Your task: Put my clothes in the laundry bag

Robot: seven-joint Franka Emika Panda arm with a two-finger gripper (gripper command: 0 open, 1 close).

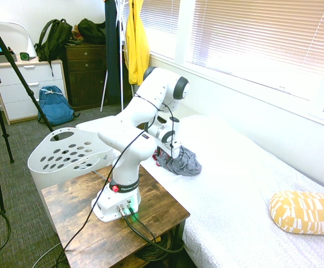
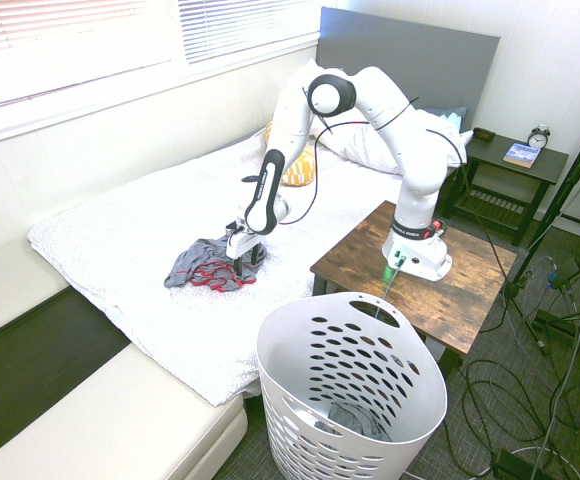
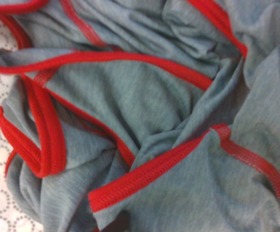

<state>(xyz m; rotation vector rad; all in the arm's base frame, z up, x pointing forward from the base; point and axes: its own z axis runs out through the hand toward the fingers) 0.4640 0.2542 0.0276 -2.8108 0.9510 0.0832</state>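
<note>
The gripper [image 2: 245, 258] points straight down with its fingers spread wide over the crumpled grey, red-trimmed clothes [image 2: 206, 267], which lie on the white bed [image 2: 120, 250] near its edge, while the white laundry bag [image 2: 350, 385] stands on the floor beside the bed.

I count one grey bundle of clothes [image 2: 208, 265], one white laundry basket [image 2: 350, 395]; three backpacks [image 1: 56, 105], one yellow jacket [image 1: 137, 42], one yellow pillow [image 1: 306, 212]
</note>
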